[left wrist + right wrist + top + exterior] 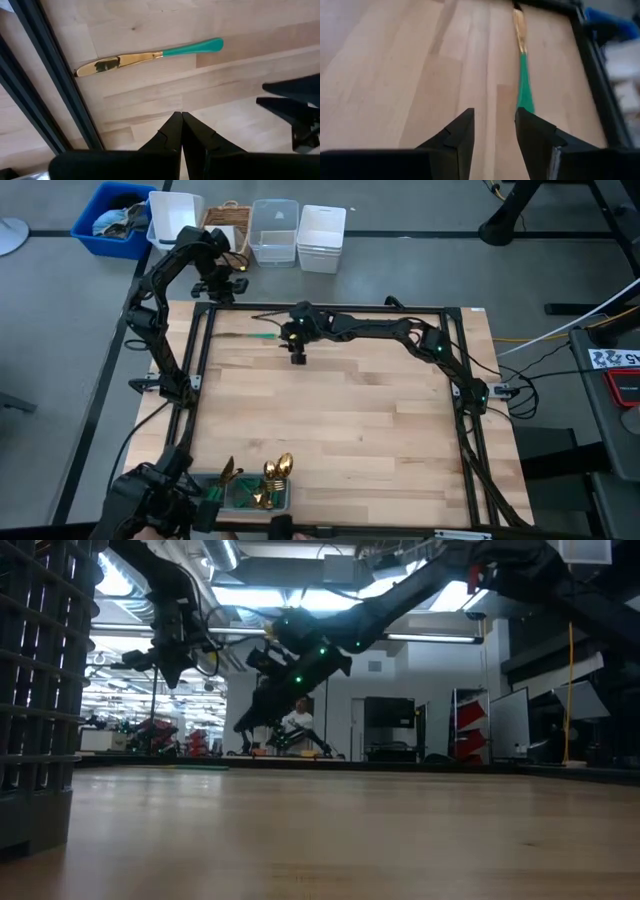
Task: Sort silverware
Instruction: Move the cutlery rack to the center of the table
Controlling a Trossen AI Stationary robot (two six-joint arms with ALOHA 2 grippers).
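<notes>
The wooden table [340, 430] carried a black frame [330, 309] around its working area. The right arm [400, 330] reached across the far side of the table, and its right gripper [297, 352] hung above the boards with its 2 fingers [457, 135] apart and nothing between them. The left arm [160, 300] stood folded at the far left corner; the left gripper [228, 288] sat near the frame's far left corner with its jaws pressed together and empty.

A grey mesh tray [250, 492] rested at the near left edge of the table and held several pieces of silverware [275, 472], gold heads showing; the count could not be told.

1 knife [145, 56] with a gold blade and teal handle lay flat on the table near the far left corner, just beside the right gripper, its blade toward the frame's left rail. The handle end lay just ahead of the right fingers, not touching them.
</notes>
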